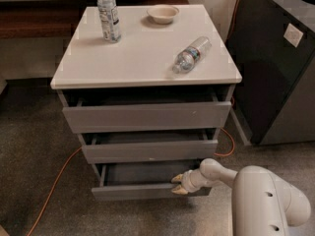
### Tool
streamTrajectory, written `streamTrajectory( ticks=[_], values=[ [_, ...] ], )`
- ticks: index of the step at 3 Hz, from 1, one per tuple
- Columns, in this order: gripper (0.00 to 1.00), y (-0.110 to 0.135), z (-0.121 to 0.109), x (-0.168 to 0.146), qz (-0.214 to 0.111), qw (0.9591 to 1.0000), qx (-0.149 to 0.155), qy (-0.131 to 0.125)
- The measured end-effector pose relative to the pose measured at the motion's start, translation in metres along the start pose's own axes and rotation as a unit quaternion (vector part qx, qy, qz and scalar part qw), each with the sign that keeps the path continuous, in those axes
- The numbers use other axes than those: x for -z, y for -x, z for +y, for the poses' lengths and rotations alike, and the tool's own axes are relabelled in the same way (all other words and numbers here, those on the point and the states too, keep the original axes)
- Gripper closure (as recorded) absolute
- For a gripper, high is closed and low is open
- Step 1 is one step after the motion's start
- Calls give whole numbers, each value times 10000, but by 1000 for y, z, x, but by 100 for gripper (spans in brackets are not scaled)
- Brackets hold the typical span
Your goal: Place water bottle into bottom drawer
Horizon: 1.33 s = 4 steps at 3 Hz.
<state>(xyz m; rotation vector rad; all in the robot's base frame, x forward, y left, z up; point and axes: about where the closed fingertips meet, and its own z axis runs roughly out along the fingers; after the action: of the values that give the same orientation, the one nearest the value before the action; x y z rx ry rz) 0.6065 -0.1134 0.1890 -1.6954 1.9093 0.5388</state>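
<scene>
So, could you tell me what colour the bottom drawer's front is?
The bottom drawer is grey, camera view; the gripper sits at its front.

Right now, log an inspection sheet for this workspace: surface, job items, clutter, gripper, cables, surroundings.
Surface: white cabinet top, carrying three items.
Job's things: water bottle lying on its side near the top's right edge; bottom drawer pulled partly open, nothing seen in the visible part of its inside.
Clutter: taller bottle upright at back left; bowl at the back; top drawer and middle drawer also ajar.
Gripper: gripper at the right end of the bottom drawer's front, not holding the bottle.
Cables: orange cable on the floor left of the cabinet, showing again at its right.
Surroundings: carpet; dark unit on the right.
</scene>
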Motion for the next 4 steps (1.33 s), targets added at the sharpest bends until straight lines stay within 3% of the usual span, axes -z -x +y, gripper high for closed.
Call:
streamTrajectory(
  ticks=[1,4],
  values=[
    [100,7,23,3,-49,9999,30,143],
    [100,10,38,3,-34,9997,65,234]
  ],
)
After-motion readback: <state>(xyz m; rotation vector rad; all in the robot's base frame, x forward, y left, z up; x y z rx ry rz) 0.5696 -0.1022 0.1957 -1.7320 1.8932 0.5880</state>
